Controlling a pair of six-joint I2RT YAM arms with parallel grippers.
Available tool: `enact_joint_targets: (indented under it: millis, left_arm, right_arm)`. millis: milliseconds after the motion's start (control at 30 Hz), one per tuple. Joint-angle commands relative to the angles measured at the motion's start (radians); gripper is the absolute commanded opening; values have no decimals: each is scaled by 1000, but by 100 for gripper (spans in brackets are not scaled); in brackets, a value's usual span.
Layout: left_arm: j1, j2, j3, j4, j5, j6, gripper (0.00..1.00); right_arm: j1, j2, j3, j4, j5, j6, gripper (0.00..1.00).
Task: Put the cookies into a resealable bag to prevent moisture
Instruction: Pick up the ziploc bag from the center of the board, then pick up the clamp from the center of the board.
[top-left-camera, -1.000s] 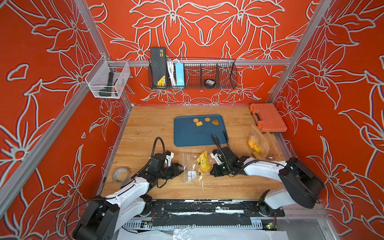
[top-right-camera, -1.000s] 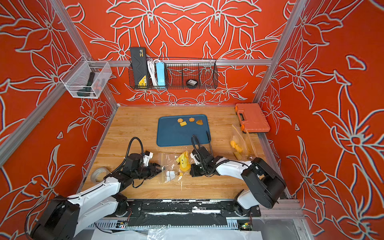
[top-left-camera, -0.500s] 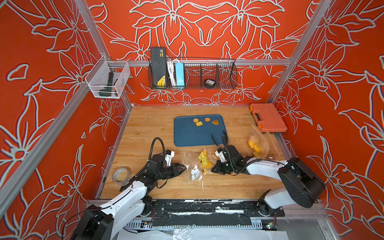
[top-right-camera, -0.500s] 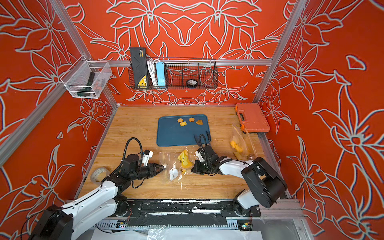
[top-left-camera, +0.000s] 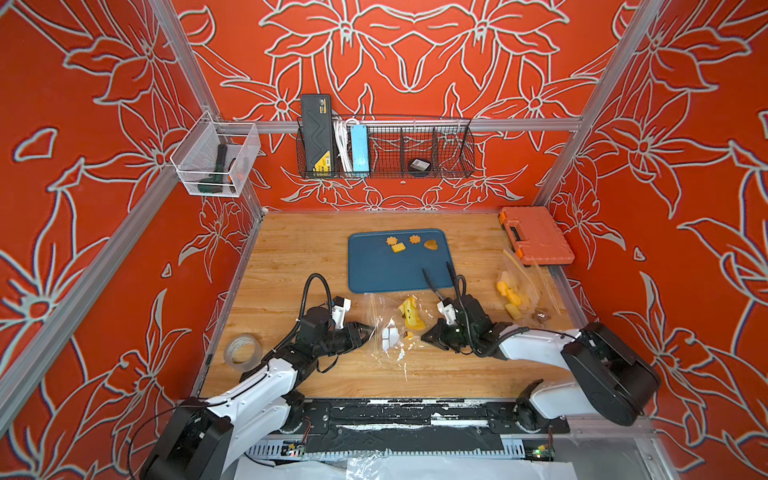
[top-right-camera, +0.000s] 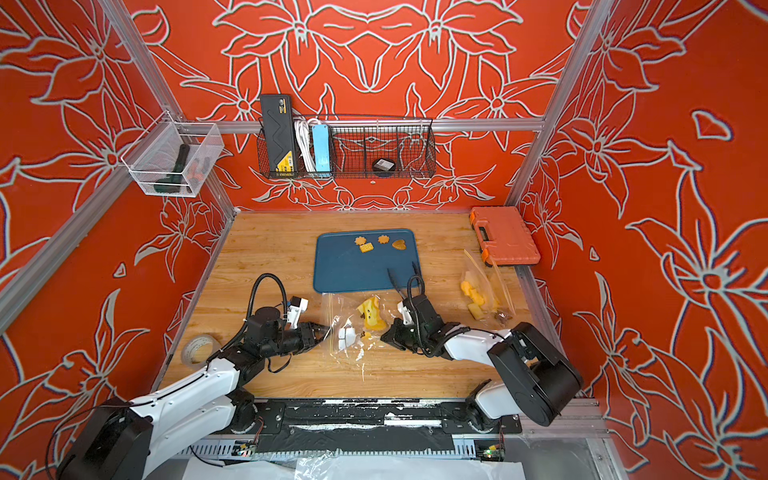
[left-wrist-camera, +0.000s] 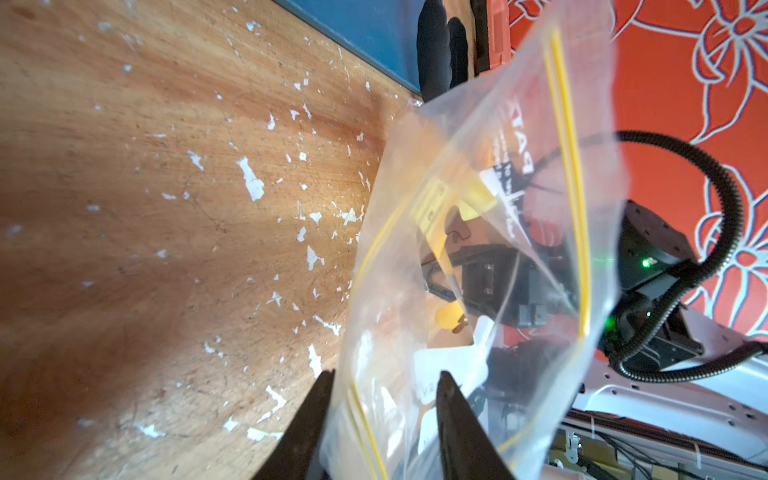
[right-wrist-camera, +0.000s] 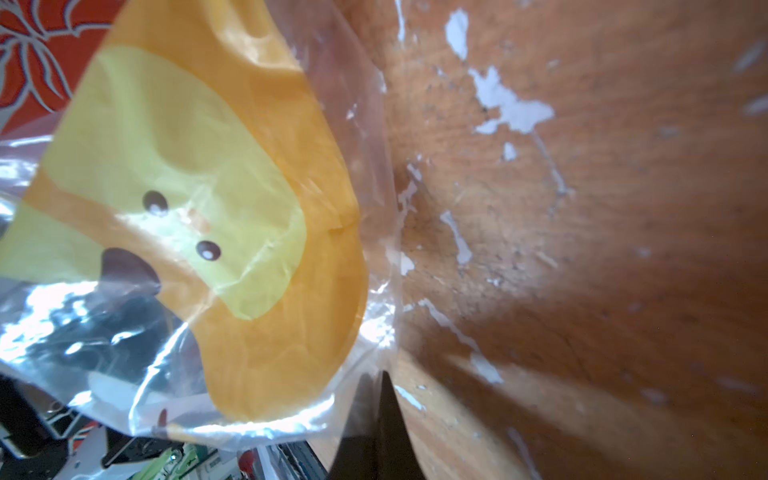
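Four cookies (top-left-camera: 398, 247) lay on the tray (top-left-camera: 386, 274) in a row along its far edge: two flowers, a square and a brown heart. The bag (top-left-camera: 409, 316) sat on the table (top-left-camera: 291, 266) just off the tray's near edge, crumpled, w/ its yellow figure showing in both top views. I had the L gripper (top-left-camera: 371, 329) low by the tray's near-left corner, at the bag's mouth. In the L wrist view its fingers (left-wrist-camera: 309, 424) stood apart w/ the yellow-striped lip btwn them, not pressed on it. The R gripper (top-left-camera: 424, 337) was by the tray's near-right corner, at the bag's other end. In the R wrist view its tips were pressed together on the clear edge, holding that end up off the wood. A small yellow-orange bit (left-wrist-camera: 449, 318) showed thru the film, but I couldn't tell its shape. A 2nd bag (top-left-camera: 521, 286) lay right of the tray. The orange case (top-left-camera: 536, 237) was off the tray's far-right corner, and the tape (top-left-camera: 243, 352) sat well off its near-left corner.
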Motion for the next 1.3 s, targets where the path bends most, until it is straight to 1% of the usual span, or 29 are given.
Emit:
enact_joint_targets:
  millis: [0,133,167,333,433,467,500,533,567,600,633,667,700,733,767,833,867,900,933,1000,1067,1100,1133,1167,1200,1233,1267]
  left_arm:
    - [-10,17,38,68,-5,-23,31]
    - [-13,24,66,45,-13,-4,15]
    - [-13,23,73,34,-20,2,13]
    - [-13,-3,110,-31,-58,34,11]
    - [-13,-18,133,-70,-70,53,5]
    - [-13,-22,145,-90,-74,65,1]
    - [-13,-22,159,-113,-80,77,0]
    - [-13,-25,178,-148,-90,94,0]
    - [-13,-29,200,-186,-104,114,0]
    - [-13,-32,224,-226,-123,130,0]
    - [-13,-40,256,-278,-158,154,0]
    - [-13,-44,297,-339,-201,178,0]
    - [-12,-45,342,-406,-248,207,0]
    - [-11,-40,401,-490,-315,240,0]
    - [-11,-27,475,-589,-396,272,0]
    - [-7,10,624,-775,-577,314,0]
    - [-4,24,707,-869,-680,330,0]
    - [0,68,775,-940,-773,342,0]
    - [7,92,849,-1016,-885,353,0]
    - [29,148,985,-1145,-1093,370,0]
    - [60,245,1130,-1318,-1332,349,0]
    - [65,285,1168,-1358,-1415,352,0]
    - [74,328,1196,-1368,-1449,380,0]
    - [83,363,1212,-1353,-1399,410,0]
    - [82,385,1212,-1311,-1294,456,0]
    - [74,397,1192,-1239,-1146,509,0]
    - [60,397,1146,-1159,-1035,539,0]
  right_arm:
    - [-1,-29,17,22,47,54,0]
    - [2,-28,39,-13,40,23,0]
    - [1,-30,41,-26,42,12,0]
    - [2,-51,39,-94,68,-32,0]
    - [1,-74,47,-151,93,-74,0]
    - [2,-83,56,-172,95,-98,0]
    - [2,-90,67,-192,91,-130,0]
    - [2,-105,89,-225,92,-177,11]
    - [2,-129,106,-264,105,-227,26]
    - [2,-155,120,-303,126,-270,38]
    - [1,-188,132,-354,167,-315,54]
    - [2,-223,146,-414,222,-366,71]
    - [2,-249,156,-463,269,-407,85]
    - [0,-275,170,-522,321,-455,95]
    - [0,-292,191,-591,381,-505,97]
    - [-1,-295,244,-742,507,-587,97]
    - [-4,-281,277,-816,571,-623,97]
    - [-7,-265,301,-864,624,-652,95]
    - [-13,-244,323,-900,658,-684,94]
    - [-33,-194,354,-927,667,-743,94]
    - [-51,-143,383,-928,657,-791,94]
    - [-56,-125,388,-917,648,-807,95]
    - [-62,-108,389,-892,631,-825,96]
    - [-68,-92,383,-854,613,-835,97]
    - [-77,-75,380,-824,594,-837,98]
    - [-93,-53,382,-798,560,-843,99]
    - [-107,-32,381,-769,540,-842,99]
